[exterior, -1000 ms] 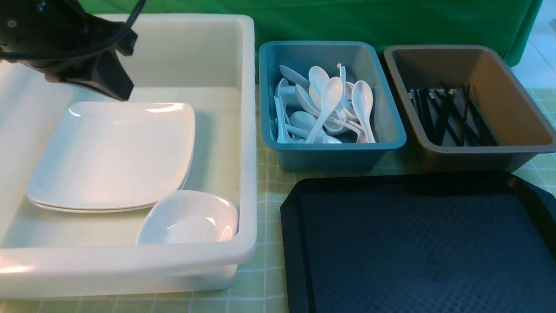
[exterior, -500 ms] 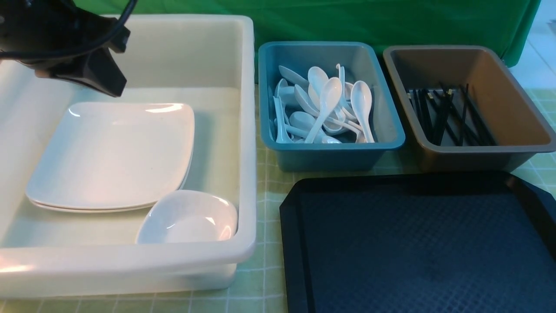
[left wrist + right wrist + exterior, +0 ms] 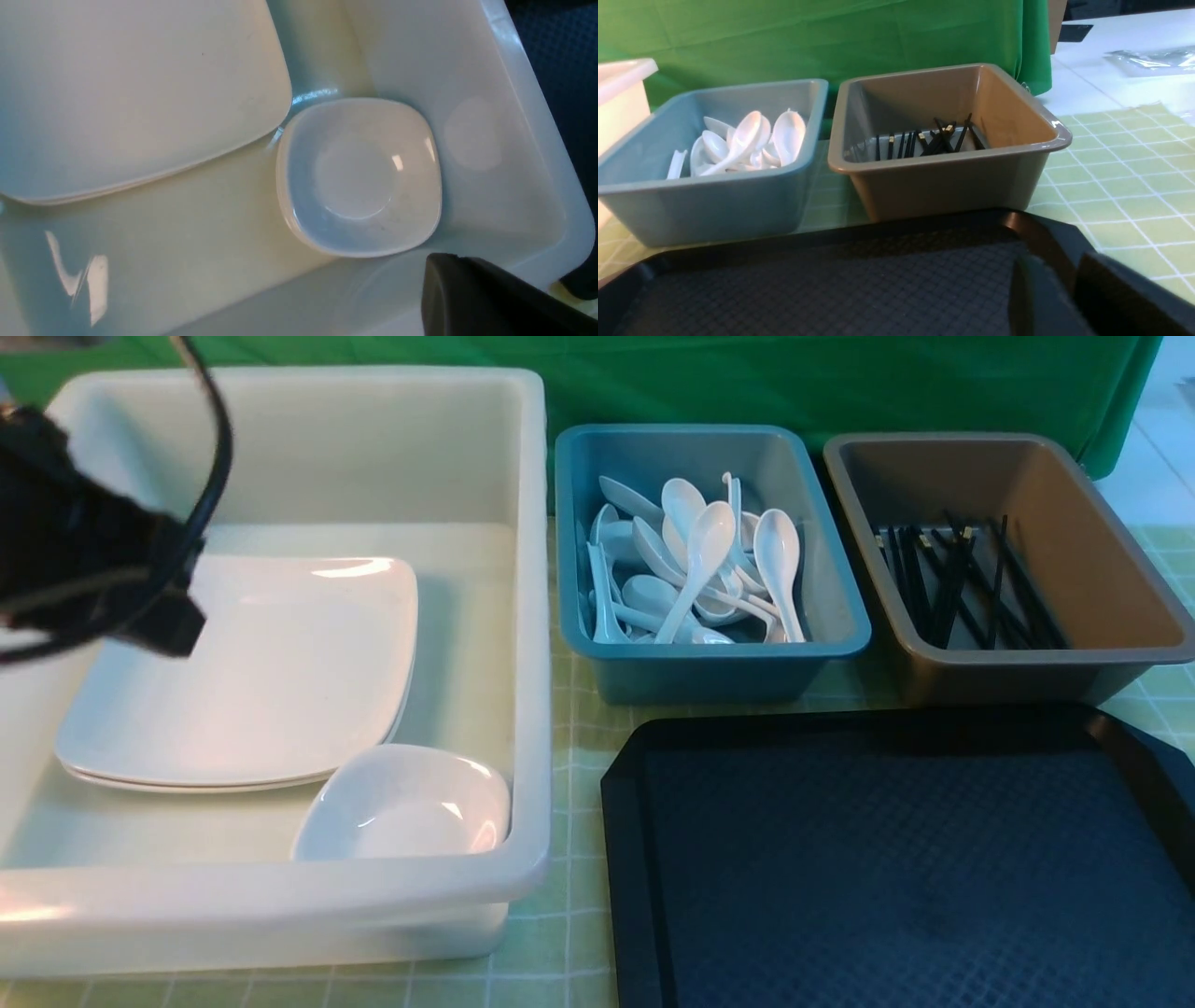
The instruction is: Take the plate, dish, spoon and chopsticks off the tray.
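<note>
tub [image 3: 523, 616] first, since it is the biggest thing here: the deep white one sits on my left side of the table and holds the plate [image 3: 252, 672], stacked on another like it, with the small dish [image 3: 406, 803] just beside the stack's near corner, tucked against the tub wall. tray [image 3: 896, 859] next, black and textured, on the right and nearer to me; i see nothing lying on the part of it that shows. behind it stand the teal bin [image 3: 714, 658] full of white pieces, the spoon [image 3: 705, 560] lying on top of the heap, and the brown bin [image 3: 1013, 663] with the chopsticks [image 3: 962, 583] on its floor.

so i judge the clearing done, and the step in hand is only getting my arms out cleanly. the left gripper [image 3: 173, 621] hangs above the stack's far left part, apart from it; the jaws are pressed together and carry nothing. to do this well i hold it well above the tub's high rim while swinging back toward the near left, and keep its cable off the wall.

the right gripper [image 3: 1069, 298] shows only in its own wrist view, held level well above the tray, short of its far right corner, blurred. a gap shows between the fingers [image 3: 1031, 298] and nothing sits in it, so i keep it above the raised rim when pulling away.
</note>
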Robot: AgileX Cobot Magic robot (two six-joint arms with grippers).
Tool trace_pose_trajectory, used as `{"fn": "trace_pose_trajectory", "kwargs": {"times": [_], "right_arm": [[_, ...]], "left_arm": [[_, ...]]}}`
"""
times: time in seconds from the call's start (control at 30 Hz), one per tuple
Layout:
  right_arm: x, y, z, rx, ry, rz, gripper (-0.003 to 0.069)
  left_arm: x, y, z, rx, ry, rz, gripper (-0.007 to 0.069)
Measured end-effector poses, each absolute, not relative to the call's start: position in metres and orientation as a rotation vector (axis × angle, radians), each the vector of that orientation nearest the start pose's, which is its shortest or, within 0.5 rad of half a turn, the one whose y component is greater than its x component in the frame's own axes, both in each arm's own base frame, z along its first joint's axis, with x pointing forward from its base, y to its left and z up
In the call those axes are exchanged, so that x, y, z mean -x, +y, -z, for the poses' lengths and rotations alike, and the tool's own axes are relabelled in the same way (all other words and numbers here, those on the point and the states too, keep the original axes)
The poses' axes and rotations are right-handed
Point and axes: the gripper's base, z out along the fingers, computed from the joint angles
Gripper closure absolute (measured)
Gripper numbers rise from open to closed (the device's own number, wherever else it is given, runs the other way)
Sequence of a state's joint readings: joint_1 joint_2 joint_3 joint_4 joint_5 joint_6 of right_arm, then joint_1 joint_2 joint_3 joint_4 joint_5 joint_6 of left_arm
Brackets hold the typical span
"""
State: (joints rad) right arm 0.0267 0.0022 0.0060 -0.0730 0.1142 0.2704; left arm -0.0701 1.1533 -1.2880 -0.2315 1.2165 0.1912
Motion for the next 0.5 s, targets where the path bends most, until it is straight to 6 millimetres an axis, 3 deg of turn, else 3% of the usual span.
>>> {"fn": "trace_pose_trajectory", "kwargs": {"times": [0.27,0.3,0.5], "right_arm": [[-0.057,0.001,-0.197,-0.152,1.641,-0.164,0.0521],[-0.057,0.0,-0.196,-0.152,1.648,-0.162,0.0521],[-0.055,0.0,-0.185,-0.086,1.776,-0.081,0.0509]], "left_arm": [[-0.137,-0.028,-0.404,-0.331,2.402,0.228,0.0633],[-0.135,-0.028,-0.403,-0.331,2.403,0.228,0.0633],[-0.081,-0.027,-0.388,-0.305,2.297,0.266,0.0633]]}}
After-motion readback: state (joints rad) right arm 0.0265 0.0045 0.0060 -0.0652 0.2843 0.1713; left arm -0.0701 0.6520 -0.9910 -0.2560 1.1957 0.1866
